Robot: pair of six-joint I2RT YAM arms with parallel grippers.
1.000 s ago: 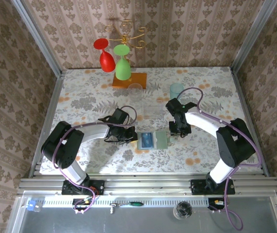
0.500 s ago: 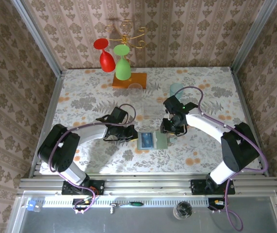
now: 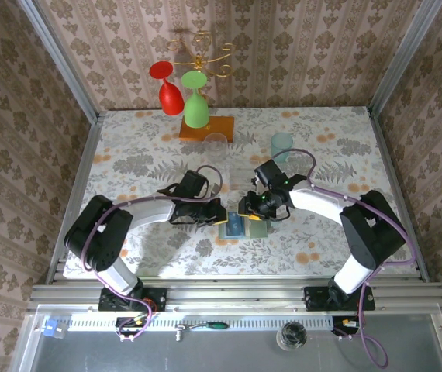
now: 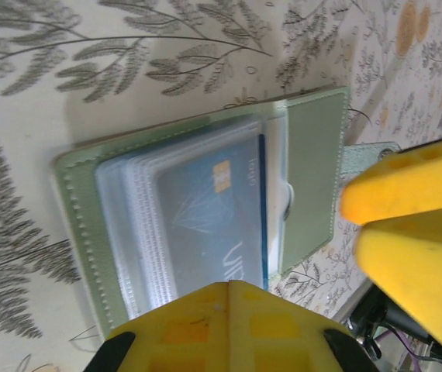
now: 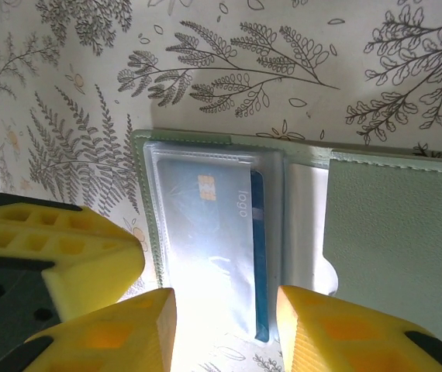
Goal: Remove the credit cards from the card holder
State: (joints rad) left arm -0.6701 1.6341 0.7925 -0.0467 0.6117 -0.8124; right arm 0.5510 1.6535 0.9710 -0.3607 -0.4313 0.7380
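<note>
**A:** Start nearest. Where does the card holder (image 5: 391, 232) lie?

**B:** It lies open like a book, flat on the flowered table (image 3: 128, 159), in the near half between the two arms.

**A:** And the left pincer (image 4: 229, 310)?

**B:** Its fingers are pressed together with nothing between them. The tip sits at the holder's outer long edge, on the side with the clear sleeves. I cannot tell whether it presses on that edge or hangs just over it.

**A:** The right pincer (image 5: 225, 306)?

**B:** It is spread and pinching nothing. It hangs over the sleeve panel with one finger to each side of the stack. From its own camera, the short end of the blue card (image 5: 205, 225) lies in the gap between the fingers. I cannot tell whether they touch the holder.

**A:** So the card is inside?

**B:** Yes, it is tucked in the top clear sleeve with the chip facing up. The plain green panel lies bare beside it.

**A:** How close are the two pincers?

**B:** They are near each other at the holder, but apart.

**A:** What is farther back?

**B:** A teal cup (image 3: 282, 144) stands behind the right arm, and a clear glass (image 3: 217, 144) stands left of it. At the far edge is an orange board (image 3: 205, 129). A red glass (image 3: 168, 89) and a green glass (image 3: 197, 107) are there by a gold stand (image 3: 199, 48).
</note>
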